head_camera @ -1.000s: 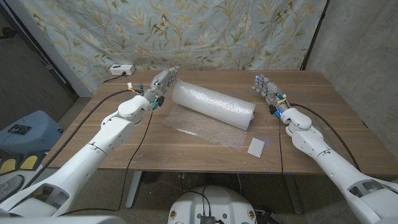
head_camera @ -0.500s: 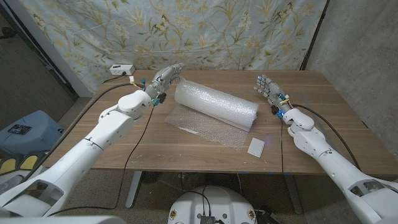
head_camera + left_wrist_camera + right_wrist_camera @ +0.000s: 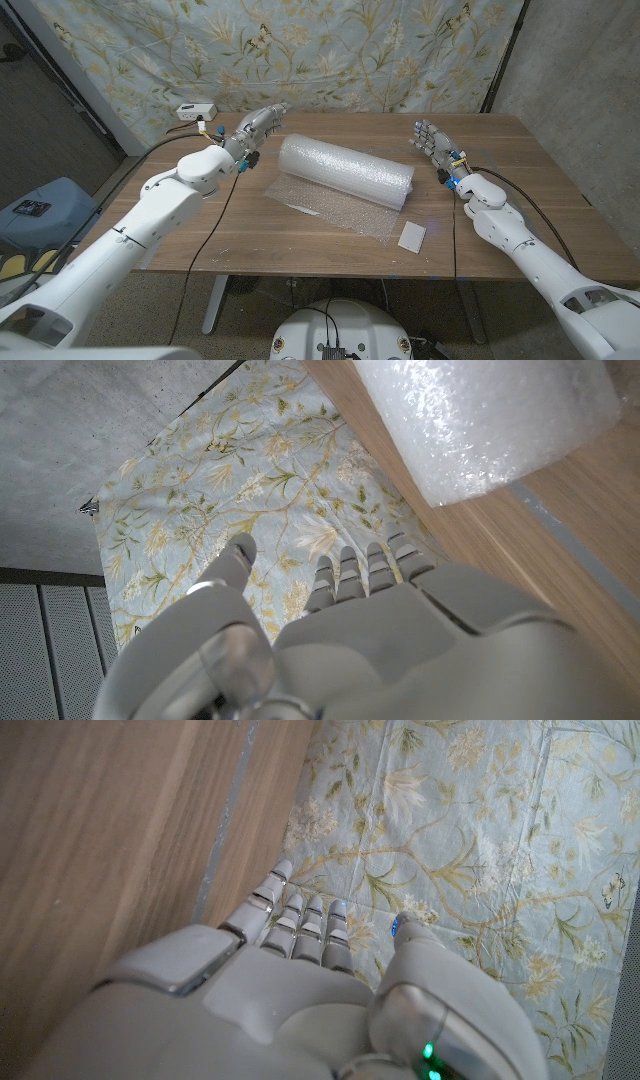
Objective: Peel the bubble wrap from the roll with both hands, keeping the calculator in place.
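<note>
From above, the bubble wrap roll [image 3: 346, 170] lies mid-table, its loose sheet spread toward the calculator [image 3: 412, 236]. The left hand [image 3: 256, 127] and right hand [image 3: 434, 143] flank it, both released, probably ready to peel. Each wrist view shows spread, empty fingers.

Both arms are clad in smooth white rounded shells, jointed in segments, with a black cable running loose along each. The left hand [image 3: 256, 127] is pale grey with segmented fingers [image 3: 340, 575], and small coloured connectors (blue, yellow) sit at its wrist. The right hand [image 3: 432, 140] has the same grey plated build; tiny green and blue lights glow near its thumb [image 3: 412, 935] and wrist.
</note>
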`<control>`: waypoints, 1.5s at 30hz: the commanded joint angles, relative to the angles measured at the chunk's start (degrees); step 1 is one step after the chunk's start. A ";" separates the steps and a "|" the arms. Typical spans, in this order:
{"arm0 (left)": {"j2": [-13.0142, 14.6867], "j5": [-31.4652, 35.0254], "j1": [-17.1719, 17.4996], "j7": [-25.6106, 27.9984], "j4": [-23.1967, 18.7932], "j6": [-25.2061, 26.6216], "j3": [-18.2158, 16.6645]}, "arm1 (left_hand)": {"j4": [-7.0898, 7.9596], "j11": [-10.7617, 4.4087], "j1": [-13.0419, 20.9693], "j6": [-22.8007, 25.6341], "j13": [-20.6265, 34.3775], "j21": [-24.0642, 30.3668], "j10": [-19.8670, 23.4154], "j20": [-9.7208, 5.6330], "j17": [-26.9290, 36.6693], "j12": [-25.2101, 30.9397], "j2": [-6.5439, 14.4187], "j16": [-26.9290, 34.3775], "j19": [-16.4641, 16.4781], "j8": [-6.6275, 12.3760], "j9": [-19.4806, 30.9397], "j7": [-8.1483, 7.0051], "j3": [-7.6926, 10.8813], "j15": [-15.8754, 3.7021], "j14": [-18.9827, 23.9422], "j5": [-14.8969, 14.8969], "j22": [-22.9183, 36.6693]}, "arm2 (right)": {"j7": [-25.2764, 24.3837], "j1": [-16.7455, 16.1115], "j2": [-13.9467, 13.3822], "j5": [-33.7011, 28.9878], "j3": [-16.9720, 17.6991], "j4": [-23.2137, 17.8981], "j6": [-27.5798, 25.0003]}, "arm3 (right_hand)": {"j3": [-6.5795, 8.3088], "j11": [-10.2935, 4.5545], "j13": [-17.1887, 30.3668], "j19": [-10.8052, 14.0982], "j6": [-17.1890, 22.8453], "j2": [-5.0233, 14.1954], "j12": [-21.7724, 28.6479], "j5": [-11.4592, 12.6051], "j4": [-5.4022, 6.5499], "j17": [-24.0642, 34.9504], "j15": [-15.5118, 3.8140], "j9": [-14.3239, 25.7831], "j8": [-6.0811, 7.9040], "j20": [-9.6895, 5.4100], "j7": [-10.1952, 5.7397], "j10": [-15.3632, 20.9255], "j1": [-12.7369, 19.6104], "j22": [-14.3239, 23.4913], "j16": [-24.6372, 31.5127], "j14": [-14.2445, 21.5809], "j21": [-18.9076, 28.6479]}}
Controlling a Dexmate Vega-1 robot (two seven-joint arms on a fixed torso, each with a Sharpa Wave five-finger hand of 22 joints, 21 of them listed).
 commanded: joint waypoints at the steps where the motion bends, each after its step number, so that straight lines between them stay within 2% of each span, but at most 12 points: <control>1: 1.77 3.99 -6.06 -0.26 -1.75 6.04 3.81 | -0.55 0.12 0.69 0.84 0.06 -0.22 0.58 0.54 0.28 0.37 0.01 0.42 0.42 0.13 0.26 0.15 0.07 0.12 0.70 0.34 0.07 | 1.56 1.24 0.30 0.42 -0.20 2.06 0.32 | 0.11 0.35 0.21 0.26 0.43 0.25 -0.04 -0.13 -0.41 0.09 0.09 0.19 -0.14 -0.83 0.00 0.05 0.53 0.34 0.54 0.19 0.40; 11: 2.99 7.66 -15.69 -6.39 1.06 8.06 9.87 | -1.26 -0.07 1.57 1.25 0.08 -0.44 0.95 0.70 0.31 0.43 -0.18 0.42 0.85 0.22 0.28 0.56 0.20 0.12 1.18 0.47 0.05 | 1.86 1.17 0.44 1.20 0.57 3.06 1.23 | 0.16 0.45 0.22 0.20 0.46 0.28 -0.08 -0.19 -0.52 0.16 0.14 0.20 -0.19 -0.75 0.00 0.00 0.46 0.34 0.59 0.10 0.39; 26: 4.27 8.60 -22.51 -13.26 3.85 9.19 14.21 | -2.18 -0.21 3.39 0.24 0.15 -1.07 0.62 0.89 0.36 0.21 -0.52 0.21 0.81 -0.08 0.30 0.90 0.56 0.25 1.04 0.79 0.04 | 0.86 0.97 0.71 1.26 1.07 3.59 1.64 | 0.24 0.49 0.24 0.13 0.27 0.26 -0.18 -0.28 -0.74 0.26 0.32 0.21 -0.36 -0.62 0.02 -0.20 0.34 0.36 0.66 -0.09 0.40; 28: 4.66 9.18 -23.69 -13.89 3.63 10.51 15.00 | -2.39 -0.09 4.21 0.09 0.19 -1.78 0.52 1.18 0.38 0.15 -0.63 0.16 -0.39 -0.05 0.31 0.89 0.75 0.20 0.98 1.00 0.04 | 0.77 1.05 0.81 1.25 1.07 3.64 1.69 | 0.25 0.50 0.24 0.11 0.26 0.28 -0.18 -0.29 -0.75 0.27 0.30 0.21 -0.38 -0.64 0.02 -0.19 0.32 0.36 0.67 -0.12 0.40; 32: 5.32 9.03 -25.74 -16.67 4.06 11.43 16.00 | -2.57 0.09 5.41 -0.43 0.24 -2.22 0.09 1.41 0.41 -0.02 -0.44 0.09 -0.79 -0.15 0.32 1.11 1.20 0.43 0.80 1.49 0.04 | 0.50 1.16 0.98 1.17 1.10 3.75 1.85 | 0.27 0.50 0.24 0.09 0.24 0.28 -0.23 -0.30 -0.80 0.30 0.32 0.22 -0.40 -0.60 0.04 -0.31 0.29 0.36 0.69 -0.15 0.40; 35: 5.89 9.26 -27.78 -19.18 4.31 12.57 17.15 | -2.80 0.53 7.96 -1.60 0.37 -2.98 -0.82 1.30 0.45 -0.31 -0.48 -0.14 -1.19 -0.24 0.33 1.41 2.03 0.76 0.03 2.66 0.04 | 0.37 1.26 1.19 1.12 1.10 3.93 2.12 | 0.29 0.61 0.24 0.09 0.17 0.30 -0.27 -0.31 -0.82 0.32 0.32 0.22 -0.45 -0.57 0.07 -0.41 0.24 0.36 0.67 -0.27 0.41; 37: 5.91 9.07 -28.30 -19.91 4.51 12.75 17.45 | -2.86 0.60 9.88 -2.40 0.49 -3.68 -1.98 1.24 0.48 -0.60 -1.09 -0.29 -1.71 -0.20 0.33 1.69 2.33 0.89 -0.93 3.34 0.05 | 0.25 1.29 1.24 1.06 1.09 3.96 2.16 | 0.29 0.60 0.25 0.00 0.15 0.29 -0.30 -0.32 -0.84 0.34 0.41 0.22 -0.47 -0.56 0.06 -0.49 0.21 0.36 0.67 -0.34 0.37; 39: 5.74 9.59 -30.36 -21.92 5.08 13.80 18.89 | -2.74 0.83 11.97 -3.48 0.62 -4.54 -4.04 1.38 0.51 -1.07 -1.83 -0.40 -2.56 -0.22 0.34 2.26 2.41 1.30 -2.34 3.94 0.10 | 0.17 1.42 1.37 0.99 1.05 4.15 2.27 | 0.30 0.57 0.25 -0.05 0.10 0.28 -0.31 -0.33 -0.86 0.35 0.46 0.22 -0.49 -0.55 0.07 -0.52 0.18 0.36 0.66 -0.41 0.36; 40: 5.65 9.83 -31.12 -22.58 5.28 14.21 19.45 | -2.74 0.49 12.73 -3.72 0.66 -4.81 -4.54 0.89 0.51 -1.09 -2.25 -0.38 -2.73 -0.15 0.33 1.92 2.34 1.00 -2.75 4.11 0.10 | 0.14 1.51 1.43 0.95 1.03 4.29 2.36 | 0.31 0.58 0.25 -0.05 0.09 0.27 -0.34 -0.33 -0.88 0.36 0.50 0.22 -0.50 -0.54 0.09 -0.59 0.17 0.36 0.64 -0.49 0.37; 42: 5.42 10.33 -33.04 -24.87 6.30 14.36 20.84 | -2.75 -0.12 13.59 -4.14 0.69 -5.23 -4.91 0.50 0.52 -1.02 -3.01 -0.47 -3.22 -0.11 0.32 1.68 2.12 0.69 -3.54 4.22 0.09 | 0.20 1.73 1.63 0.96 1.04 4.68 2.60 | 0.31 0.69 0.25 -0.11 0.08 0.28 -0.37 -0.34 -0.89 0.37 0.51 0.23 -0.52 -0.50 0.11 -0.67 0.14 0.36 0.65 -0.51 0.35; 45: 4.74 11.11 -35.80 -27.80 7.84 15.00 22.94 | -2.70 0.08 14.52 -5.23 0.73 -5.57 -6.02 0.79 0.53 -1.22 -3.57 -0.45 -3.64 -0.30 0.32 2.10 1.96 1.10 -4.16 4.27 0.09 | 0.15 1.97 1.82 0.94 1.07 5.02 2.94 | 0.33 0.79 0.25 -0.21 -0.02 0.27 -0.42 -0.35 -0.94 0.38 0.55 0.23 -0.57 -0.45 0.18 -0.82 0.12 0.36 0.66 -0.55 0.32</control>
